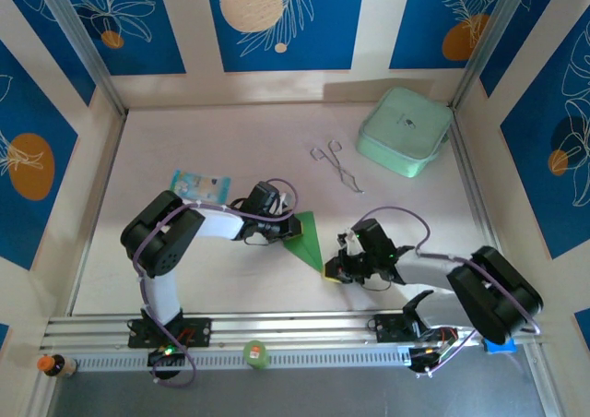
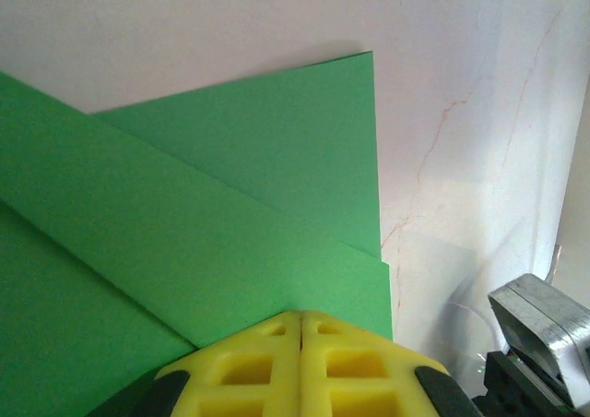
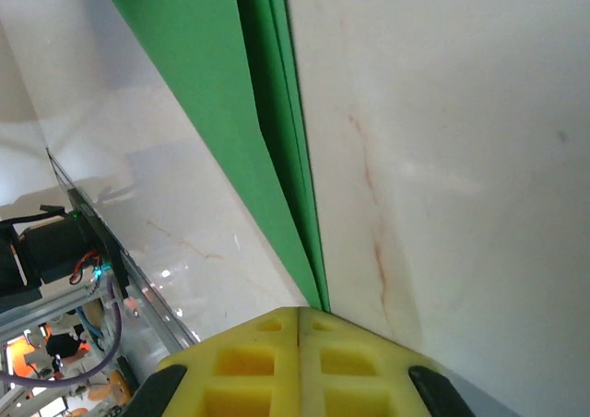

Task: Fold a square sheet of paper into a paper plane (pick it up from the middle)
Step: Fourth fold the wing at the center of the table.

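Both the left tool (image 1: 280, 237) and right tool (image 1: 331, 271) are at the creased, pointed paper plane (image 1: 307, 236)

Green paper plane (image 1: 307, 240) on table (image 1: 230, 140)

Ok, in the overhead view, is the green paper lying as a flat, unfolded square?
No, the green paper sheet is folded into a narrow pointed triangle, not a square.
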